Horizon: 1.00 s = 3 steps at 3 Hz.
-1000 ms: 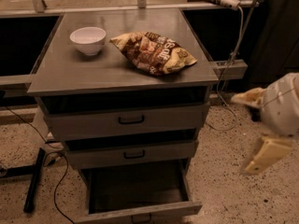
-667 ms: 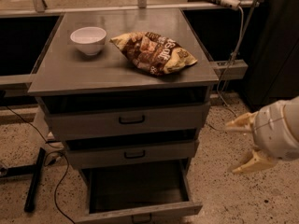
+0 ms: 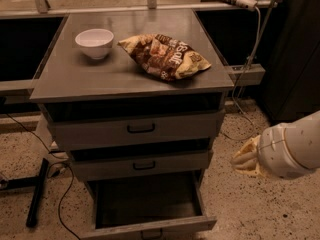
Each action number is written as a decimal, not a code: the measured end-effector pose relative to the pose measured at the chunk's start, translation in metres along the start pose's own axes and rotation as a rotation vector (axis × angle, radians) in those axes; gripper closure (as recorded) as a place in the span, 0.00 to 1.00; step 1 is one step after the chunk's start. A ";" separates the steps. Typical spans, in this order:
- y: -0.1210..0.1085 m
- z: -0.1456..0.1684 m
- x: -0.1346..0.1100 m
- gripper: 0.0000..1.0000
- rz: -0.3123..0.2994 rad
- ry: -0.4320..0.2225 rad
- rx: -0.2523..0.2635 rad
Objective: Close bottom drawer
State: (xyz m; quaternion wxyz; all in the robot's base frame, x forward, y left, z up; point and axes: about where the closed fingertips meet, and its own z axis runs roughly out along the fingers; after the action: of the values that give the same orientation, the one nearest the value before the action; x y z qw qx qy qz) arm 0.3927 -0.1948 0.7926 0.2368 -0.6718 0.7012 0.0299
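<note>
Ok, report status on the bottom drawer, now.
Gripper right of cabinet, touching nothing. Bottom drawer pulled out, not yet closed. Nothing seen between gripper and drawer front.

Cabinet top (image 3: 90, 79) bears bowl (image 3: 94, 42), chip bag (image 3: 164, 56); jaws hover above floor (image 3: 240, 204)

You see the bottom drawer (image 3: 148, 204) pulled well out of the grey cabinet (image 3: 125, 76), and your gripper (image 3: 243, 160) hangs off to its right, apart from it, above the speckled floor (image 3: 250, 211).
</note>
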 end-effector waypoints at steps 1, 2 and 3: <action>0.000 0.000 0.000 1.00 0.000 0.000 0.000; 0.007 0.018 -0.003 1.00 0.024 -0.005 -0.029; 0.026 0.061 0.005 1.00 0.066 -0.018 -0.069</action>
State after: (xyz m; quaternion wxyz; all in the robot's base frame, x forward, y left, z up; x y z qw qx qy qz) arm 0.3855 -0.1752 0.7297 0.2187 -0.6557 0.7195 0.0677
